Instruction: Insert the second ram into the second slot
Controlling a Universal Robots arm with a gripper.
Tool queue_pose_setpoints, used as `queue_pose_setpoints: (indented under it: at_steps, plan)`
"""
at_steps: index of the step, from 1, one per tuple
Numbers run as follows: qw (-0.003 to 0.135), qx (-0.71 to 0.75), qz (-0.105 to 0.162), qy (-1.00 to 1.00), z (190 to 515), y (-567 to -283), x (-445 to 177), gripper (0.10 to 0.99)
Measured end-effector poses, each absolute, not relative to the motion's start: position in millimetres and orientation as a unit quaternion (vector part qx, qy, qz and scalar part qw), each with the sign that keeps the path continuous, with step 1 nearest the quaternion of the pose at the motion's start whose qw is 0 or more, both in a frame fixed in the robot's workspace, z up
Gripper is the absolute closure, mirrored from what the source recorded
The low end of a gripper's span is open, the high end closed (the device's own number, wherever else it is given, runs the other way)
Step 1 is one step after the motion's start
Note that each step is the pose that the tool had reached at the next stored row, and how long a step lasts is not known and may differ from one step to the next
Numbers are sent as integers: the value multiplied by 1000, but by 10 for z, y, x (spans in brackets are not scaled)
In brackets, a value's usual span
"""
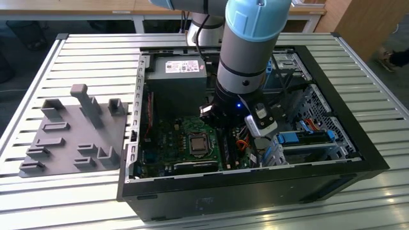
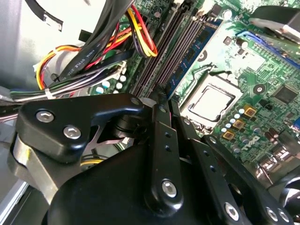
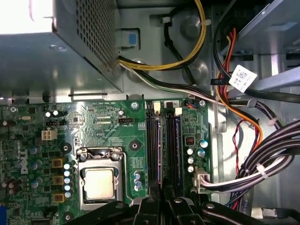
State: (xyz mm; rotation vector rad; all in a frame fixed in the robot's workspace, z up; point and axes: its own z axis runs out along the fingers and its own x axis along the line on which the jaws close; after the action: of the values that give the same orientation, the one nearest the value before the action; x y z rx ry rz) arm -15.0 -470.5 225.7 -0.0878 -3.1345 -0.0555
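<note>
— Where are we seeing the second ram (image 2: 187,51)?
— In the second wrist view we are finding it as a thin blue strip standing in the slot bank (image 3: 164,140), on the side facing the CPU socket (image 2: 211,101). The gripper (image 2: 158,97) is hovering at the end of that bank with its fingers pressed together. Whether they are pinching anything, we cannot tell.
— What is crowding it?
— A cable bundle (image 2: 93,56) of red, yellow and black wires is running just beside the slots, opposite the socket. In the first wrist view the power supply (image 3: 61,47) is looming past the board's edge.
— And from outside?
— The exterior view is giving us the arm (image 1: 249,48) reaching into the computer case (image 1: 255,191) and standing in front of part of the board. Bright blue drive brackets (image 1: 297,138) are sitting at lower right, and a grey fixture plate (image 1: 70,134) is lying on the slatted table (image 1: 64,206) at the exterior view's left.
</note>
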Motion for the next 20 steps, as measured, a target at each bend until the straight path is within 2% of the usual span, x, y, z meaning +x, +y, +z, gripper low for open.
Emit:
queue_pose_setpoints:
  at_steps: [20]
  plan:
    - [3, -28, -17, -999, 2179, -4687, -141, 949]
